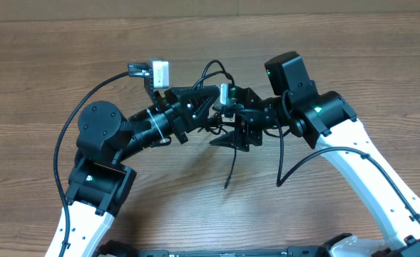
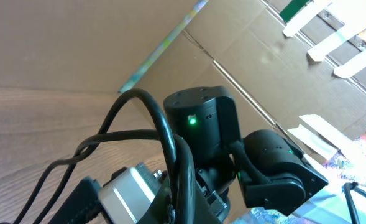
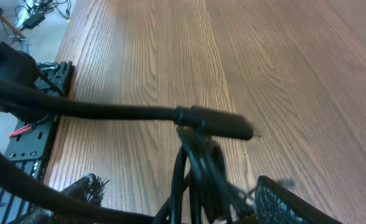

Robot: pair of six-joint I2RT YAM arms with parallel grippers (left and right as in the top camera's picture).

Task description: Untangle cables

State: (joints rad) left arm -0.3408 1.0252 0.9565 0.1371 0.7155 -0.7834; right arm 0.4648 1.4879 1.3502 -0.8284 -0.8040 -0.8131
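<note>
The cables [image 1: 219,71] are a bundle of thin black cords held above the table between both grippers, with a loop sticking up at the back and a loose end [image 1: 231,168] trailing toward the front. My left gripper [image 1: 217,100] is shut on black cords of the bundle. My right gripper [image 1: 237,128] meets it from the right. In the right wrist view its fingers stand apart around the hanging cords [image 3: 201,177], and a black plug [image 3: 217,122] with its cord runs off to the left.
The wooden table [image 1: 338,43] spreads all around. The right arm's wrist camera [image 2: 198,121] sits close in front of my left gripper. A thicker arm cable [image 1: 295,168] droops on the right. Cardboard walls [image 2: 263,56] stand behind the table.
</note>
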